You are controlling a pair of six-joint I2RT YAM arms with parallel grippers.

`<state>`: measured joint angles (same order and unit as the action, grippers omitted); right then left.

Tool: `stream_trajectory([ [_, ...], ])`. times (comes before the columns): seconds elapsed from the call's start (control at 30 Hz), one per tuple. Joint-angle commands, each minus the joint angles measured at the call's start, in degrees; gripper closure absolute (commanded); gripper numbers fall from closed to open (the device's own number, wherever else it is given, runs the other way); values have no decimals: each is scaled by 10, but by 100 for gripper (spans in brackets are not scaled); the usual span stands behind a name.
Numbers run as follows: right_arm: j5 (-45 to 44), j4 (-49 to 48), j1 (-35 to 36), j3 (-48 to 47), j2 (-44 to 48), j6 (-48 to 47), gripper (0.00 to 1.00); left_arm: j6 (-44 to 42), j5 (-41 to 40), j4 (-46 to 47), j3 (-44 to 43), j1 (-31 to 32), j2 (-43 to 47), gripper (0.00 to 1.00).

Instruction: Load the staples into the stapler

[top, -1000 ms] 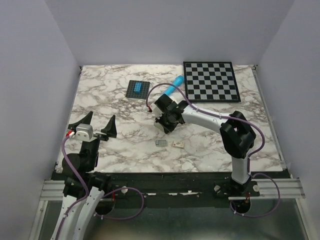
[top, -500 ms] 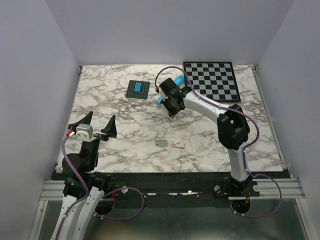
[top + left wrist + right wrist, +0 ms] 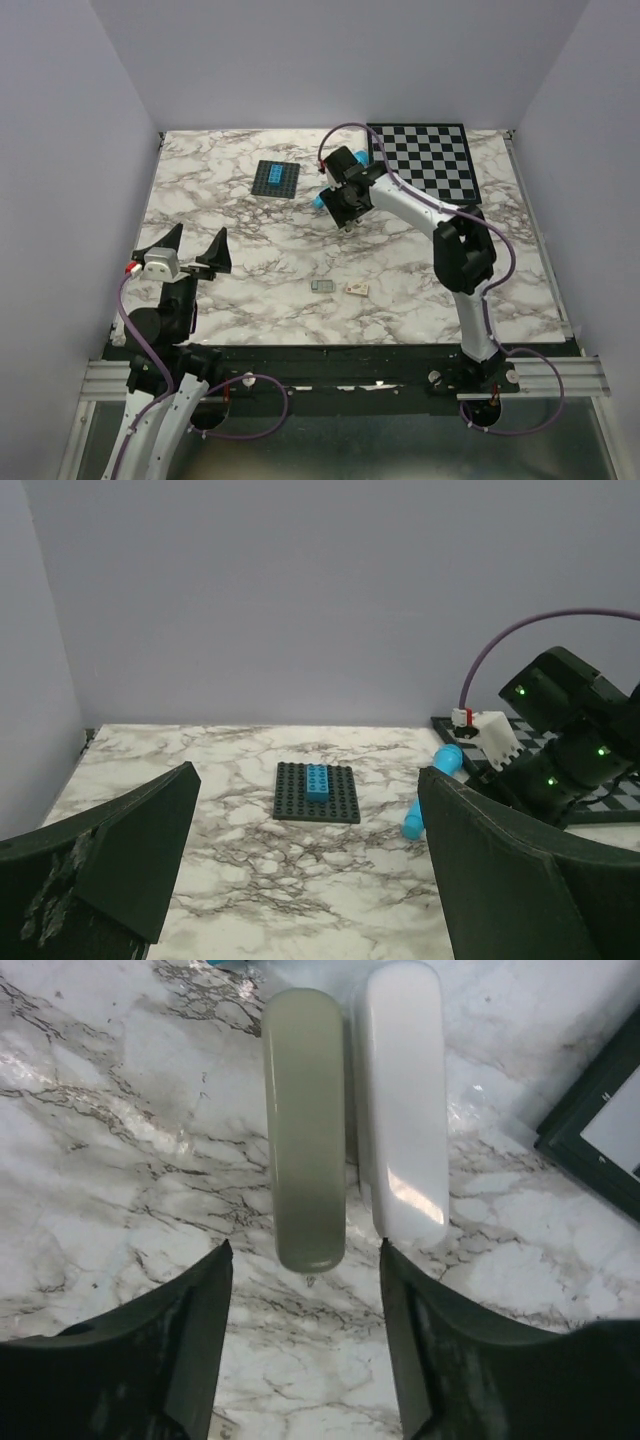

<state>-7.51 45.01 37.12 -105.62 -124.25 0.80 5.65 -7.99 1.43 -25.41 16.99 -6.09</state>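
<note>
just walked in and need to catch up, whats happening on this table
The right gripper hovers open just over the stapler, which lies flat on the marble table beside the blue cylinder; it grips nothing. The staples lie apart from it, closer to the arm bases, and nothing touches them. The left gripper hangs open and empty at the left. The staples are not yet loaded.

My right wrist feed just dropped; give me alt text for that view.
The stapler lies on the marble table, two pale bars side by side, just beyond the open right gripper. A chessboard corner shows at right.
</note>
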Motion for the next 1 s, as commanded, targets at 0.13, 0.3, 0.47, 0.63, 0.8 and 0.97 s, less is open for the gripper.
stream_trajectory([
  [0.13, -12, -94, -67, 133, 239, 85, 19, 60, -62, 0, -11, 1, 28, 1],
  [0.3, -23, -184, -160, 292, 412, 135, 11, 62, -103, -2, -14, 1, 43, 1],
  [0.47, -105, -221, -219, 404, 614, 148, 2, 50, -146, -5, -10, 1, 60, 1],
  [0.63, -199, -257, -219, 508, 778, 158, 0, 82, -237, 22, 4, 1, 100, 1],
  [0.8, -217, -302, -219, 632, 944, 170, 0, 156, -294, 27, 3, 1, 121, 1],
  [0.97, -215, -304, -219, 703, 1096, 154, 0, 109, -217, 16, 4, 0, 157, 1],
])
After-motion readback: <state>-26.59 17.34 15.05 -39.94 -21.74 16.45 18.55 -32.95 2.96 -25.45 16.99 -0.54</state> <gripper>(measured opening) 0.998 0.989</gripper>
